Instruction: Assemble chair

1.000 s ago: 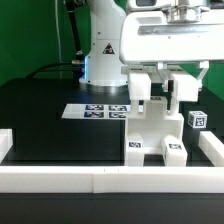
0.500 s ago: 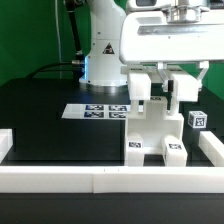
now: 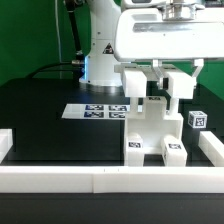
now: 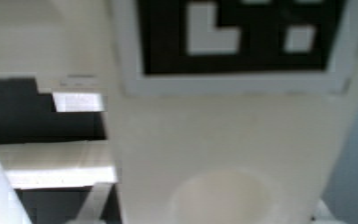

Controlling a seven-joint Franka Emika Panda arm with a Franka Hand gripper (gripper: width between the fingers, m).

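The chair [image 3: 150, 125], partly built as a blocky white body with two posts rising from it, stood on the black table [image 3: 50, 130] just beside the near rail [image 3: 100, 180], toward the exterior view's right; a small tagged block [image 3: 197, 118] lay loose beside it, so at least one part probably remained to be joined. The arm reached down at a tilt, its gripper [image 3: 160, 78] clenched between the posts, apparently on the chair's upper part.

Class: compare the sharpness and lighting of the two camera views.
Wrist view: the chair fills the frame, blurred, with the edges of its tag soft. Exterior view: sharper and evenly lit, but the chair's white surfaces lose detail against the black table.
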